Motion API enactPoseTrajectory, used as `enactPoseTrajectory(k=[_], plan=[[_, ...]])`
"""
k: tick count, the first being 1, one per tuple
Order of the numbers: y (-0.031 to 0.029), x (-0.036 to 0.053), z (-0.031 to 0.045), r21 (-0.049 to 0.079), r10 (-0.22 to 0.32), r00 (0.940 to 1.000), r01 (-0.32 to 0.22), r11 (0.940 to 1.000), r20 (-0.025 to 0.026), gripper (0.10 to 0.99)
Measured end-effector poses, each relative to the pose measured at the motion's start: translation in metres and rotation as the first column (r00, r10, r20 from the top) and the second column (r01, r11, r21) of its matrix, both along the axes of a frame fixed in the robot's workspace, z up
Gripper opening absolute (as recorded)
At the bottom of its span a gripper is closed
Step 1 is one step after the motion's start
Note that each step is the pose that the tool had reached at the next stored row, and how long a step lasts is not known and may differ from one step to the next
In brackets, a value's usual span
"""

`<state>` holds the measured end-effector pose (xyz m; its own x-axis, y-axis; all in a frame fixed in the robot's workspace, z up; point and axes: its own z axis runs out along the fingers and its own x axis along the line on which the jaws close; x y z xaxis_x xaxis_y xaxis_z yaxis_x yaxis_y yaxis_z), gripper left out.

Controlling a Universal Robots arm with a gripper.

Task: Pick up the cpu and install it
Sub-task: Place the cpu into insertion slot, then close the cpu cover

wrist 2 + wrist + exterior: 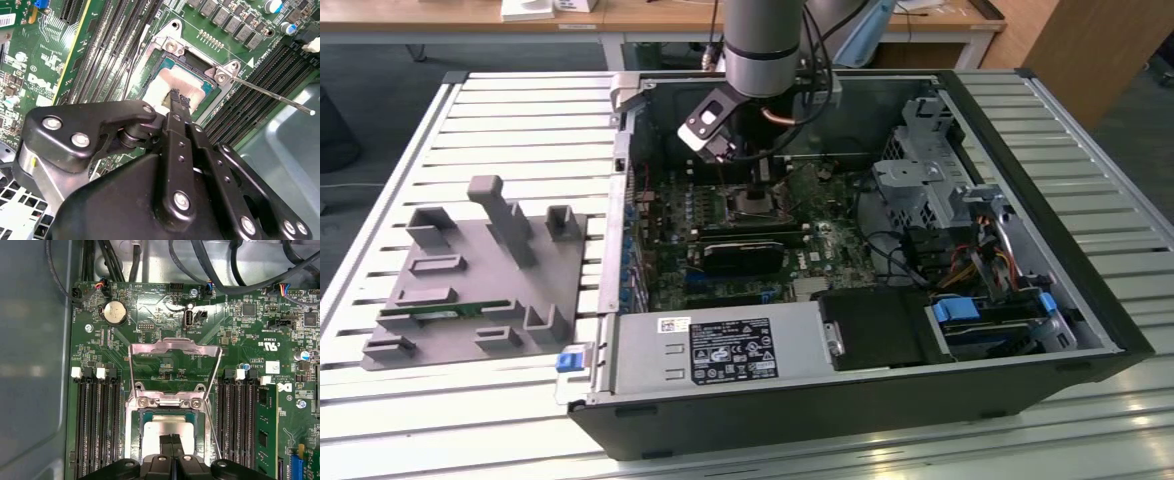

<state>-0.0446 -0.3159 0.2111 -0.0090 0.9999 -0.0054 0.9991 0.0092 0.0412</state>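
The cpu, silvery-grey on top, lies flat in the motherboard socket inside the open computer case. The socket's metal load plate stands tilted up, and its thin lever sticks out to the side. My gripper hangs straight over the middle of the cpu with its two black fingers pressed together and the tips at or just above the chip's top. In the exterior view the gripper reaches down into the case above the socket and partly covers the chip.
Empty memory slots flank the socket, with a green memory stick seated on one side. A grey fixture tray holding a green memory stick lies at the exterior view's left. Power supply, drive cage and cables crowd the case.
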Motion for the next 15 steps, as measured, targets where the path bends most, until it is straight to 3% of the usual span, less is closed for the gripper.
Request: enactPoseTrajectory(k=[15], plan=[[0.0000,0.0000,0.0080,0.000,0.000,1.0000,0.000,1.0000,-0.0001,0.106]])
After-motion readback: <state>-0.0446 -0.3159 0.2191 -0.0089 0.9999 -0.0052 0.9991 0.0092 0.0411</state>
